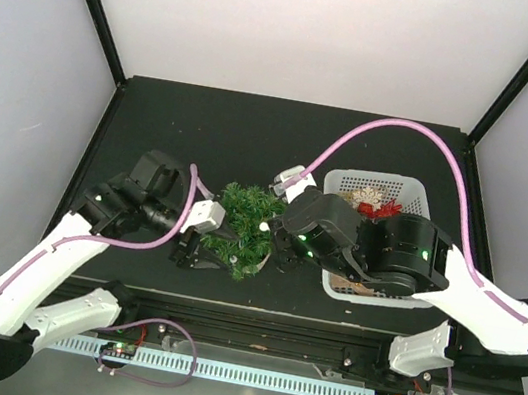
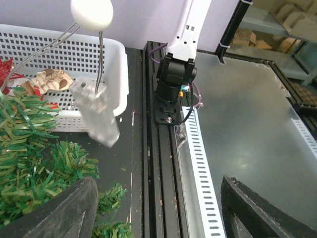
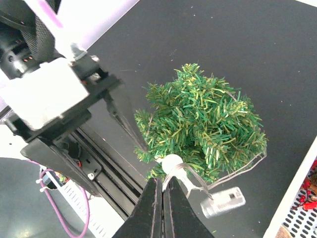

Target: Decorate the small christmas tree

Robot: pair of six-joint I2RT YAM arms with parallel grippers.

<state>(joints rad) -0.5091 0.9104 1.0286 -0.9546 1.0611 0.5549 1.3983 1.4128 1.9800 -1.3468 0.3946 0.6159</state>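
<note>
The small christmas tree [image 1: 247, 223] of bushy green needles stands between both grippers; its pot is hidden under the needles. It also shows in the right wrist view [image 3: 203, 121] and at the left edge of the left wrist view [image 2: 27, 163]. My right gripper [image 3: 162, 182] is shut on the thin wire of a light string, just below its white bulb [image 3: 172, 162]; the clear battery box [image 3: 223, 202] hangs beside it. The wire loops round the tree's right side. My left gripper [image 2: 158, 182] is open, with one finger [image 2: 69, 213] against the tree's near branches.
A white mesh basket [image 1: 417, 193] with ornaments stands right of the tree, also in the left wrist view [image 2: 111, 54]. The table's front rail [image 2: 158, 163] and the right arm's base [image 2: 173, 79] lie in front of the tree. My left gripper [image 3: 49, 99] fills the right wrist view's left side.
</note>
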